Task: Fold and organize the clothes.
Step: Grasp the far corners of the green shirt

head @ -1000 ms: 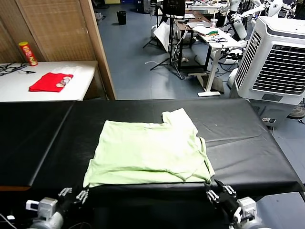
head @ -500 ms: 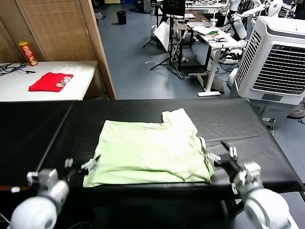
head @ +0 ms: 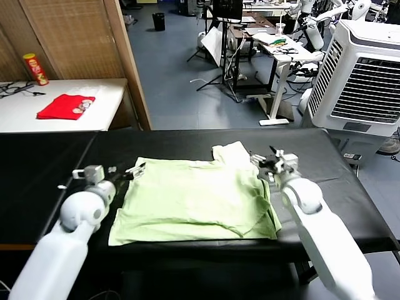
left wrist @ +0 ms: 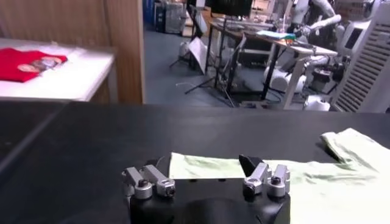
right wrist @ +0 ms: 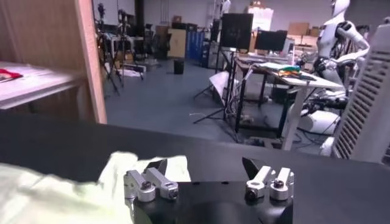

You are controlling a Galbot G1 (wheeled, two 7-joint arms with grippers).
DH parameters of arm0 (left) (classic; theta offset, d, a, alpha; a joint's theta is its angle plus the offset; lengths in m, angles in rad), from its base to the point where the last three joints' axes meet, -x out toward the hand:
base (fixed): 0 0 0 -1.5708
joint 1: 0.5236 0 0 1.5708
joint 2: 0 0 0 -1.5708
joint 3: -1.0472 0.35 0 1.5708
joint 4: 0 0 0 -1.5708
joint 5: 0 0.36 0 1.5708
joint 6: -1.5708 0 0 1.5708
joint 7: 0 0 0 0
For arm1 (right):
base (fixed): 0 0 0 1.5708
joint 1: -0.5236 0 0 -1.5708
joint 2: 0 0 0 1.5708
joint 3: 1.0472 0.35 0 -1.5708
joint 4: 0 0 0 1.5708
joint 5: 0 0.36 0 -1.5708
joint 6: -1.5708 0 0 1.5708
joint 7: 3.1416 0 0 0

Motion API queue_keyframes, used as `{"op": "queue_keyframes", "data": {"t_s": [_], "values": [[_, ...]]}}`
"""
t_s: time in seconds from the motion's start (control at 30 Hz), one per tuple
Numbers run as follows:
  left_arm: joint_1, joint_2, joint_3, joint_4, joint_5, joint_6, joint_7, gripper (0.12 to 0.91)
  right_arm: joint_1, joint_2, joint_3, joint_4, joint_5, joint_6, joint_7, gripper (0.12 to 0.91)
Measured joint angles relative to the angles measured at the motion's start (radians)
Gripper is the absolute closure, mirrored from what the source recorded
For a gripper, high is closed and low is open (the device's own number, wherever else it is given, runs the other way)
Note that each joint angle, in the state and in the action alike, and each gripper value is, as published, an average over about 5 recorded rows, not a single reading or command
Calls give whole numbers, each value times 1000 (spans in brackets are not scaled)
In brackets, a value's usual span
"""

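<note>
A black table (head: 325,187) is carrying the light-green T-shirt (head: 194,200), lying folded mid-table. The left gripper (head: 128,172) and right gripper (head: 265,161) are hovering wide open at its far corners. A red garment (head: 65,106) is sitting on a side table.

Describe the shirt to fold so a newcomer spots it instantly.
Find the long black table in front of the robot. Spread at its middle lies the pale green T-shirt, partly folded. The only other garment, the red garment, sits folded on the white side table.
</note>
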Motion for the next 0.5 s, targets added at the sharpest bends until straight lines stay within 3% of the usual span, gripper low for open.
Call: {"op": "queue_keyframes", "data": {"t_s": [0.23,0.5], "values": [[-127,-20,61,179,-3,3,32,232,105,66,-34,-180,-7,-20,-5,227],[-207,-61,96,317,8,11,51,232,125,110,-37,-262,-21,-25,-20,227]]}}
